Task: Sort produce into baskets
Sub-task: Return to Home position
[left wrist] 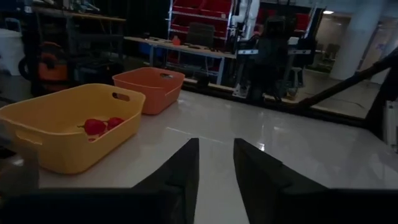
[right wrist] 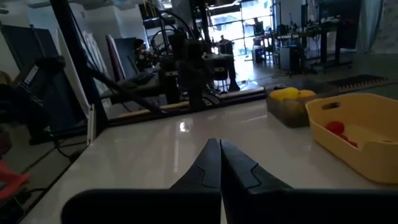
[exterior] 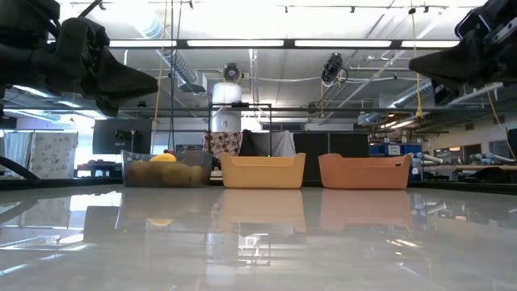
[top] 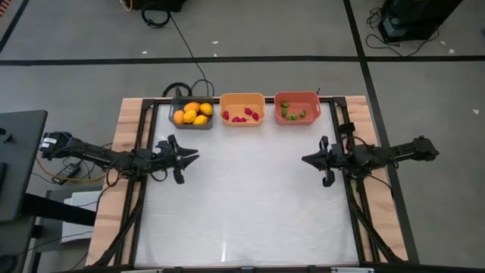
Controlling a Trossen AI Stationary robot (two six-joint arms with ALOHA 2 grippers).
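Three bins stand in a row at the table's far edge. The dark grey bin holds several yellow-orange fruits. The orange bin holds red pieces. The salmon-red bin holds green pieces. My left gripper hovers at the table's left, open and empty. My right gripper hovers at the table's right, shut and empty. In the left wrist view the orange bin with red pieces and the salmon-red bin show.
The white tabletop between the two arms is bare. Wooden side rails and dark frame bars run along both sides. A black cable lies on the floor behind the bins.
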